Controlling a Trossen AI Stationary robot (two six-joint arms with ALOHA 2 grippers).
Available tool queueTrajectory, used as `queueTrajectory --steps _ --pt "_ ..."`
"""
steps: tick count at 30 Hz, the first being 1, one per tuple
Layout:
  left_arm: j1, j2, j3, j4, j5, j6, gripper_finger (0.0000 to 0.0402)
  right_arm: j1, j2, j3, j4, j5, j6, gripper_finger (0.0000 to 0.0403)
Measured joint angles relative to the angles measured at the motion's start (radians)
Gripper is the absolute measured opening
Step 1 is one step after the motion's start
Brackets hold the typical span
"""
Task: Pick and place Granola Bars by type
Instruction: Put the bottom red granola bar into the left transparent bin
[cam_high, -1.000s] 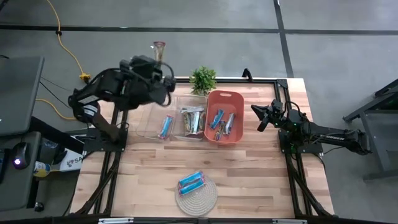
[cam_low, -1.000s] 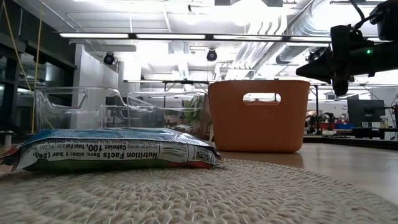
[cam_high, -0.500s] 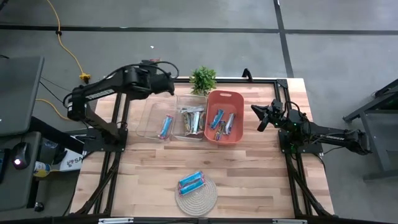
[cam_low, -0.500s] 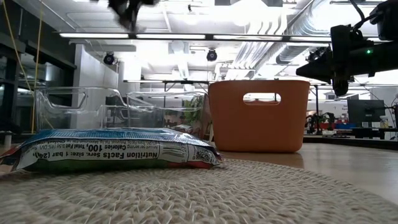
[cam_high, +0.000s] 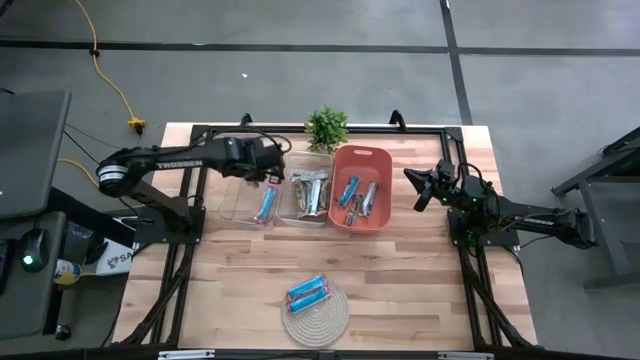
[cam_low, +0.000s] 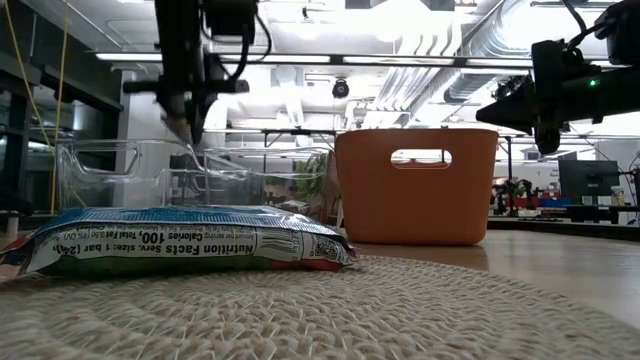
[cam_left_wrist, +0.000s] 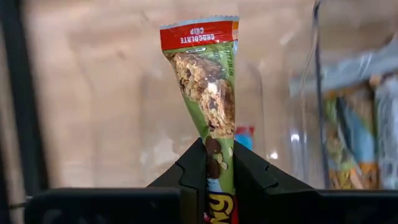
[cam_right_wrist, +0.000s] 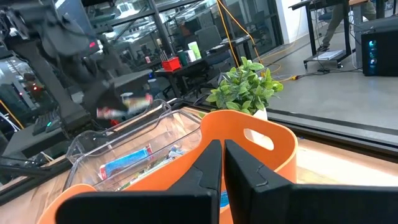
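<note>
A: High view: left gripper (cam_high: 272, 176) is over the clear bins, at the far edge of the left bin (cam_high: 240, 203). Left wrist view shows it clamped on a green bar (cam_left_wrist: 208, 93) with a red "chocolate chip" end, bar sticking out ahead of the fingers (cam_left_wrist: 189, 171).

B: Right gripper (cam_high: 418, 196)?

A: Parked at the right side of the table (cam_high: 400, 270), fingers pressed together, nothing in them. Just waiting.

B: So which bin for the green one?

A: My guess, judging by what's sorted: left bin has one blue bar (cam_high: 266, 204), middle bin (cam_high: 308, 218) has a pile of brownish ones (cam_high: 311, 192), orange basket (cam_high: 352, 225) holds a few mixed. Two more blue bars (cam_high: 308, 293) sit on the mat (cam_high: 316, 322) near the front. Can't tell from above which pile matches green.

B: What matters for doing the drop well?

A: Get fully inside the bin walls before letting go. The bar hangs long and floppy, so the tip could catch the clear rim. Low view has the gripper (cam_low: 185, 125) above the bin top, not inside yet. Lower first, then release, so it lands flat and doesn't bounce out or lean over the divider wall into the next bin.

B: Risk?

A: Grip is near the middle of the wrapper; a fast swing could let it slip.
</note>
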Motion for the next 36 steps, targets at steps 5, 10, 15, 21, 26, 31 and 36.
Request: queueTrajectory --steps 5,10,15,21,26,31,36 --pt "0.0 0.0 -0.13 0.135 0.127 -0.002 0.005 0.0 0.0 0.0 0.0 0.0 0.0 0.0" --pt "0.0 0.0 -0.196 0.228 0.203 0.019 0.005 0.0 0.0 0.0 0.0 0.0 0.0 0.0" --pt "0.001 -0.001 -0.23 0.233 0.197 0.02 0.005 0.0 0.0 0.0 0.0 0.0 0.0 0.0" --pt "0.001 -0.006 -0.279 0.252 0.201 0.01 0.005 0.0 0.0 0.0 0.0 0.0 0.0 0.0" --pt "0.001 -0.006 -0.306 0.252 0.212 0.001 0.0056 0.0 0.0 0.0 0.0 0.0 0.0 0.0" --pt "0.0 -0.006 -0.309 0.258 0.224 0.022 0.0093 0.0 0.0 0.0 0.0 0.0 0.0 0.0" --pt "0.0 -0.006 -0.309 0.26 0.226 0.028 0.0146 0.0 0.0 0.0 0.0 0.0 0.0 0.0"
